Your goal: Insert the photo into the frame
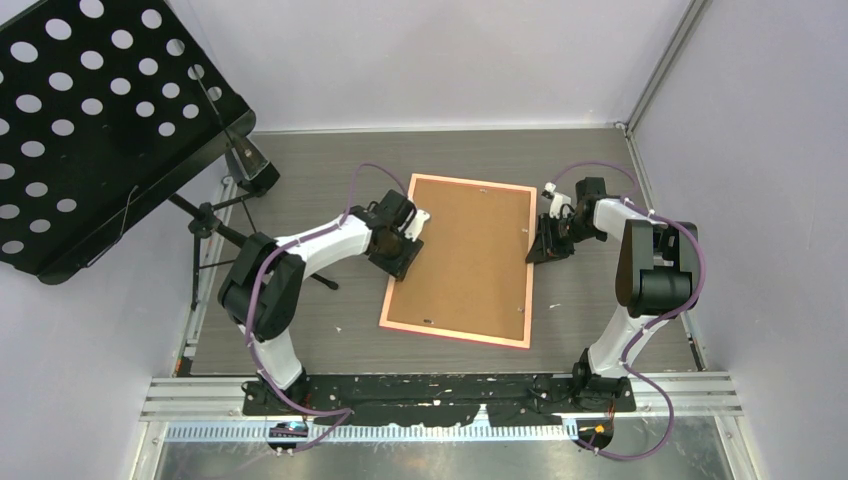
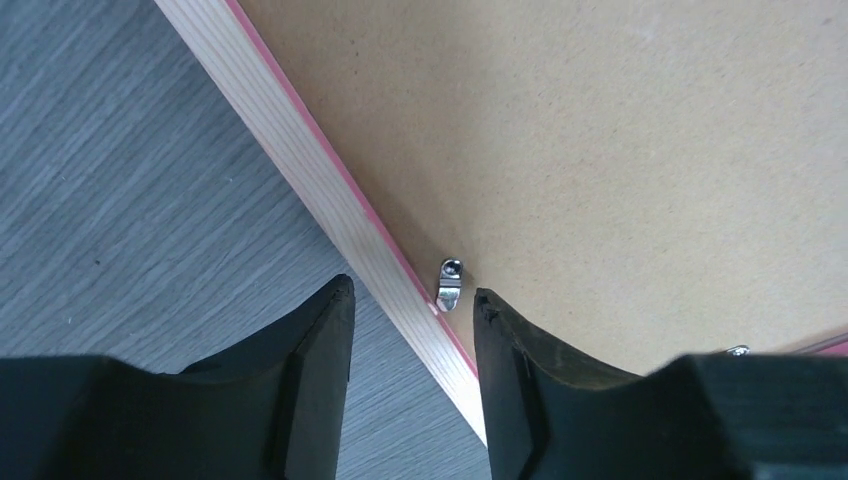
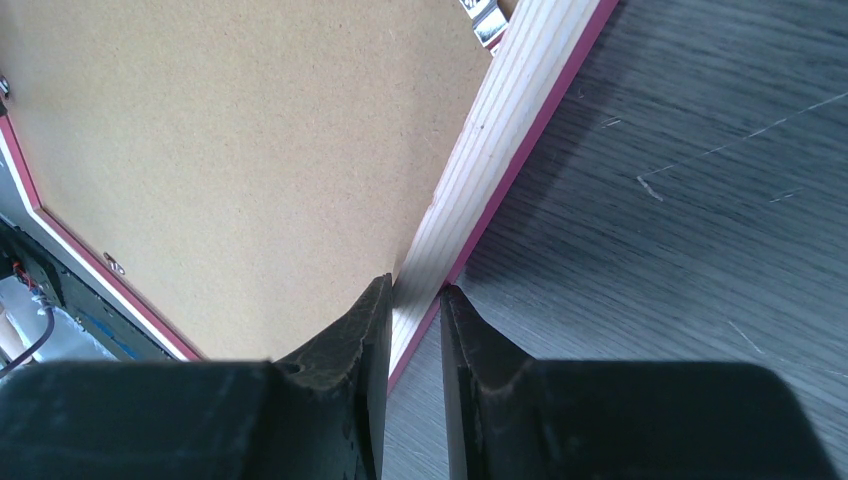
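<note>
Arms (image 1: 310, 240) bent inward; L tool (image 2: 415, 292) part-wide astride L rail of frame (image 1: 470, 255), R tool (image 3: 415, 287) tight on R rail; grey worktop (image 1: 300, 160).

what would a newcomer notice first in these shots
The frame lies face down at the centre, its brown back up. The right end effector pinches its right edge, while the left end effector straddles the left edge, open, by a metal clip. A black music stand looms far left.

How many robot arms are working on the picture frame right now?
2. The left arm reaches the left edge of the frame, the right arm its right edge. Neither is hidden.
</note>
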Motion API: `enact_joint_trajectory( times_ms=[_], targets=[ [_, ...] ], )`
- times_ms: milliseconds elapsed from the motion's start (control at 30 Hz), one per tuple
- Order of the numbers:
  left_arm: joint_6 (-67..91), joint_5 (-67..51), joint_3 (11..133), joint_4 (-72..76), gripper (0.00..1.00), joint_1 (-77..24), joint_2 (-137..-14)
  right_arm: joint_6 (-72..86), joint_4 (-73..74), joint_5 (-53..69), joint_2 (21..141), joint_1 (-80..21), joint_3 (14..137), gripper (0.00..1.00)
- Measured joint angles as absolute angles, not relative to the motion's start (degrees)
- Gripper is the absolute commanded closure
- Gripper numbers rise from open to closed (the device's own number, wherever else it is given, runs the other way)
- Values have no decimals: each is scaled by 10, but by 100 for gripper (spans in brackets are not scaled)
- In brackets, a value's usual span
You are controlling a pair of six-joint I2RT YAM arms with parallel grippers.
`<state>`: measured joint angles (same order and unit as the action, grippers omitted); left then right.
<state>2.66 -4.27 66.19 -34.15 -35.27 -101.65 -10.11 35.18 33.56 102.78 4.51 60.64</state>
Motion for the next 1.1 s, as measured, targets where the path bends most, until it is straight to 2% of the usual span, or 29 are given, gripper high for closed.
enact_joint_trajectory(
  times_ms=[400, 667, 1100],
  targets=[
    [20, -28, 680, -342, 52, -368, -1025, -101, 352, 336, 1028, 45, 606, 95],
    [10, 5, 683, -345, 56, -378, -1032, -101, 352, 337, 1028, 45, 606, 95],
    [8, 38, 685, -345, 55, -395, -1037, -102, 354, 342, 1032, 46, 609, 95]
  ],
)
